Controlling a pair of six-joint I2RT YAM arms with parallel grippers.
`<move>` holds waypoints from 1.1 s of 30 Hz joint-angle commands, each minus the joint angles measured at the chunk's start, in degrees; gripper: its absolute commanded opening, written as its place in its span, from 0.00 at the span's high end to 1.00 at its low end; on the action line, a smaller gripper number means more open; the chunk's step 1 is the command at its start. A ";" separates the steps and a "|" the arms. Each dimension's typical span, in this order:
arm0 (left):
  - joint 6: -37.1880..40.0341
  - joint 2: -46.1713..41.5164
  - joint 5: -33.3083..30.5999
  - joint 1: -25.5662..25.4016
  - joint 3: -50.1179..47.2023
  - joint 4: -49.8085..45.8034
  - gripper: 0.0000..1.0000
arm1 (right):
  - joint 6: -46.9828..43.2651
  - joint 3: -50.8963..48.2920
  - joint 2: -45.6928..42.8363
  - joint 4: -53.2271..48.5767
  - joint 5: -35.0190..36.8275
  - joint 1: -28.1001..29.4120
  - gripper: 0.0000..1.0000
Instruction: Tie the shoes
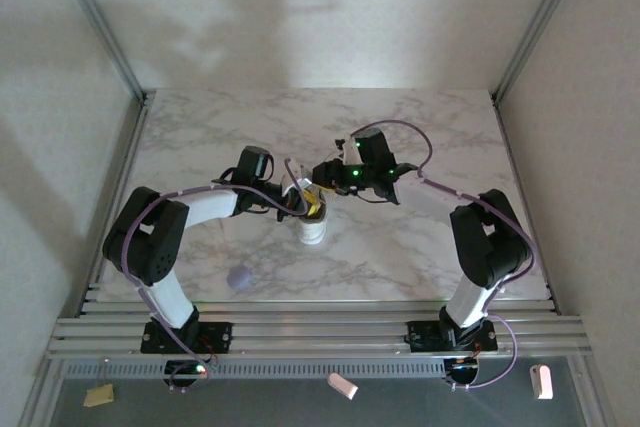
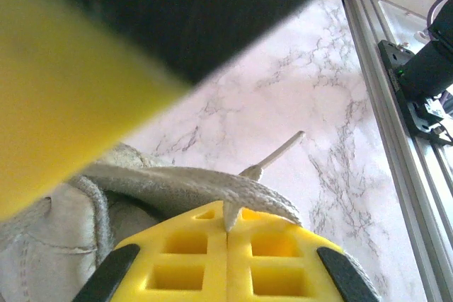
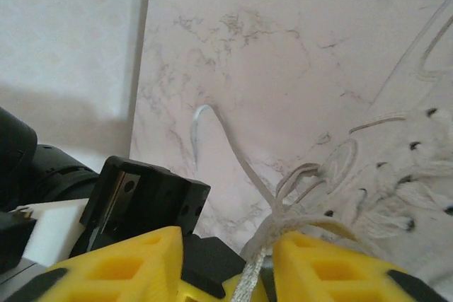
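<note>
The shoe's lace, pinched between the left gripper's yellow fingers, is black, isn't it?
Not black. The lace pinched between the left gripper's shut yellow fingers is white, like the shoe itself. The left wrist view shows it.

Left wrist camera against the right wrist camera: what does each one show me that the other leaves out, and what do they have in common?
Left wrist view: the left gripper shut, a lace pinched between its yellow fingers, the lace's stiff tip over the table, and a metal rail along the edge.
Right wrist view: the right gripper open, a lace strand running through the gap, the eyelets of the sneaker, and a wall.
Both: the white sneaker, its laces and the marble table.
</note>
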 commanded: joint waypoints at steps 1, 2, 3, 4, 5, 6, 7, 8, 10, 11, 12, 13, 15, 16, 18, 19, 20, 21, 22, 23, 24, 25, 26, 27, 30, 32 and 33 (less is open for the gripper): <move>-0.79 -0.88 2.02 -0.46 -0.66 1.35 1.00 | -3.42 1.55 -3.52 -4.11 0.69 -0.47 0.55; -0.87 -0.93 1.95 -0.51 -0.66 1.29 1.00 | -4.22 1.64 -4.04 -5.38 1.26 -0.53 0.52; -0.87 -0.93 1.97 -0.46 -0.67 1.29 1.00 | -4.92 1.59 -4.57 -6.64 1.86 -0.61 0.51; -0.87 -1.00 1.92 -0.46 -0.75 1.29 1.00 | -5.46 1.42 -5.14 -7.53 2.47 -0.54 0.49; -0.79 -1.08 1.90 -0.46 -0.79 1.29 1.00 | -5.79 1.14 -5.73 -8.37 3.18 -0.65 0.46; -0.79 -1.11 1.91 -0.47 -0.84 1.34 1.00 | -6.33 0.94 -6.22 -9.22 3.69 -0.70 0.44; -0.79 -1.11 1.86 -0.46 -0.83 1.38 1.00 | -6.86 0.92 -6.54 -10.12 4.12 -0.77 0.41; -0.87 -1.01 1.85 -0.46 -0.84 1.29 1.00 | -7.48 0.97 -6.68 -10.98 4.40 -0.76 0.39; -0.88 -0.85 1.88 -0.46 -0.75 1.29 1.00 | -8.13 1.02 -6.53 -11.59 4.05 -0.70 0.39; -0.88 -0.81 1.96 -0.46 -0.75 1.29 1.00 | -8.34 1.11 -6.33 -11.65 3.52 -0.78 0.40; -0.88 -0.85 2.01 -0.46 -0.75 1.29 1.00 | -8.36 1.11 -6.33 -11.64 3.38 -0.77 0.41; -0.88 -0.85 2.03 -0.48 -0.73 1.24 1.00 | -8.32 0.96 -6.55 -11.45 3.36 -0.79 0.43; -0.96 -0.90 1.95 -0.46 -0.75 1.42 1.00 | -8.49 0.23 -7.79 -11.44 4.12 -0.79 0.46; -1.05 -0.81 2.03 -0.46 -0.75 1.55 1.00 | -8.70 -0.49 -8.88 -11.49 5.21 -0.78 0.47; -1.21 -0.84 1.94 -0.46 -0.75 1.80 1.00 | -8.67 -2.75 -11.48 -10.95 7.16 -0.79 0.49; -1.23 -0.69 1.84 -0.46 -0.67 1.80 1.00 | -8.35 -4.23 -12.91 -10.67 8.01 -0.76 0.50; -1.32 -0.74 1.84 -0.46 -0.66 1.77 1.00 | -7.83 -5.72 -14.22 -10.06 8.45 -0.79 0.52; -1.32 -0.60 1.82 -0.49 -0.58 1.81 1.00 | -6.99 -7.08 -15.28 -9.14 8.28 -0.77 0.53; -1.32 -0.59 1.76 -0.46 -0.49 1.67 1.00 | -5.77 -8.82 -16.16 -7.40 7.55 -0.79 0.53; -1.19 -0.58 1.69 -0.46 -0.40 1.48 1.00 | -4.57 -10.39 -16.64 -5.51 5.82 -0.76 0.53; -1.15 -0.75 1.61 -0.46 -0.40 1.38 1.00 | -3.80 -11.45 -16.70 -3.71 3.87 -0.79 0.53; -1.14 -0.81 1.63 -0.46 -0.39 1.30 1.00 | -3.53 -12.46 -16.65 -1.80 1.51 -0.79 0.53; -1.07 -0.88 1.60 -0.46 -0.33 1.29 1.00 | -3.92 -12.90 -16.25 -0.73 -0.87 -0.74 0.53; -1.06 -0.93 1.60 -0.46 -0.36 1.29 1.00 | -4.90 -12.75 -15.63 -1.21 -2.61 -0.79 0.53; -1.06 -0.75 1.52 -0.47 -0.16 1.04 1.00 | -9.22 -11.55 -13.43 -3.79 -5.82 -0.79 0.53; -0.90 -0.75 1.46 -0.46 -0.05 0.72 1.00 | -10.96 -10.69 -12.03 -4.85 -6.98 -0.87 0.52; -0.76 -0.82 1.40 -0.46 -0.11 0.67 1.00 | -11.53 -10.07 -11.42 -5.37 -7.69 -0.87 0.52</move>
